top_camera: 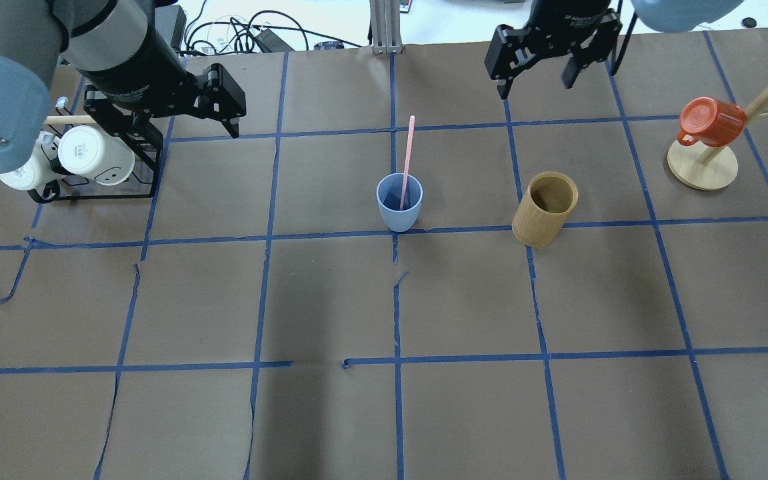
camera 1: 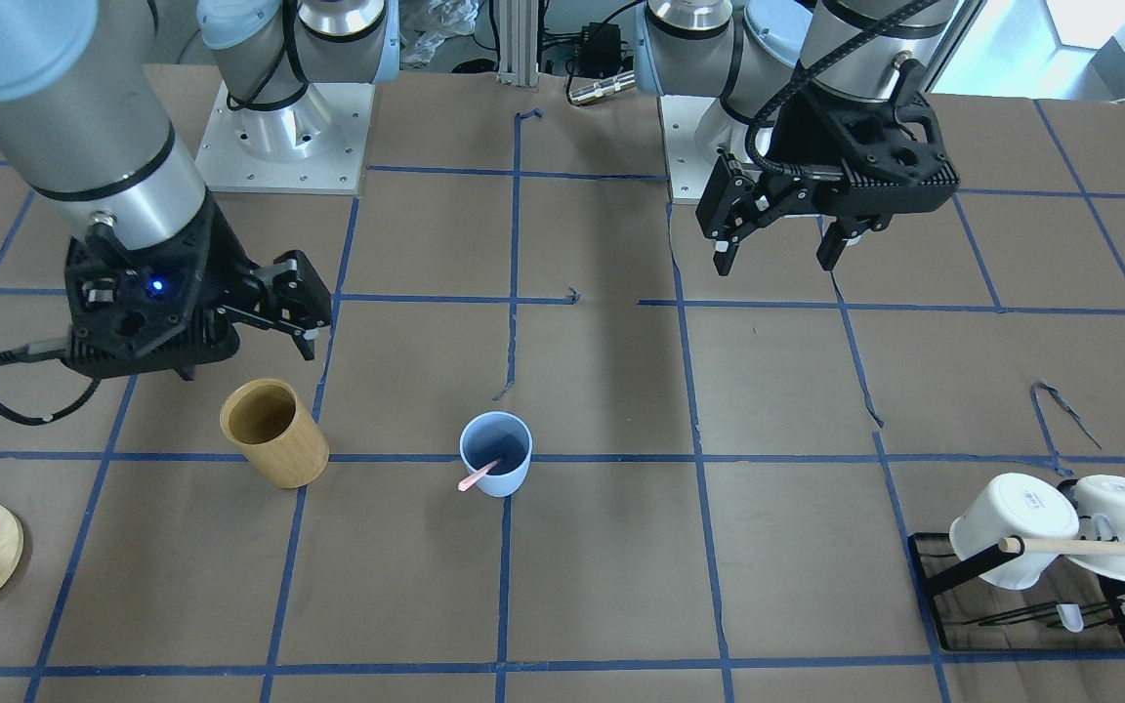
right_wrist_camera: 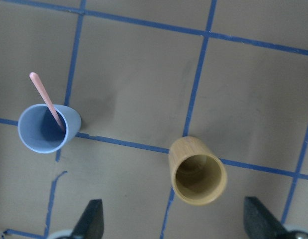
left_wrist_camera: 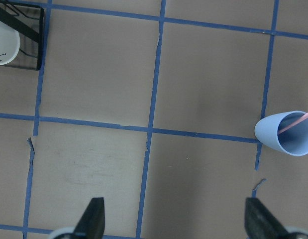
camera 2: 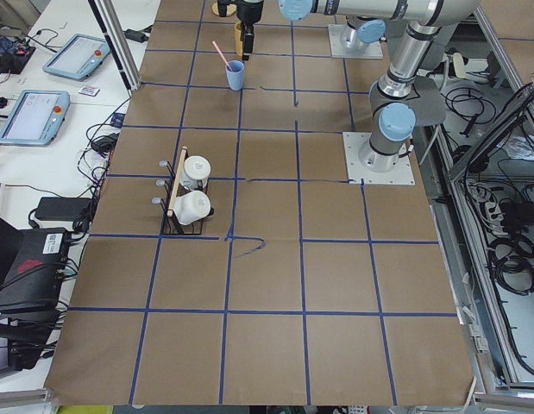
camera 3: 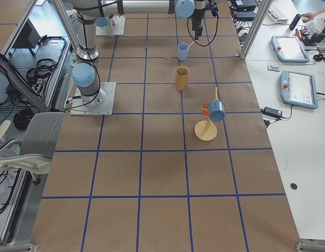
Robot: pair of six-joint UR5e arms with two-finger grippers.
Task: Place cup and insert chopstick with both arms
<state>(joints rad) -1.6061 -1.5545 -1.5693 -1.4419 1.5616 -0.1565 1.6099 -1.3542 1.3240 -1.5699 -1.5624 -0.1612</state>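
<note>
The pale blue cup (camera 1: 496, 454) stands upright near the table's middle, on a blue tape line; it also shows in the overhead view (top_camera: 399, 202). One pale pink chopstick (top_camera: 408, 153) leans inside it, its top sticking out over the rim. My left gripper (camera 1: 775, 259) hangs open and empty above the table, well away from the cup, which sits at the right edge of the left wrist view (left_wrist_camera: 285, 139). My right gripper (camera 1: 245, 356) is open and empty, raised near the tan holder. The right wrist view shows cup (right_wrist_camera: 44, 128) and chopstick (right_wrist_camera: 44, 97) below.
A tan wooden cylindrical holder (top_camera: 545, 209) stands beside the cup on my right. A black rack (top_camera: 84, 157) with white mugs and a wooden rod sits under my left arm. An orange mug on a wooden stand (top_camera: 711, 120) is at the far right.
</note>
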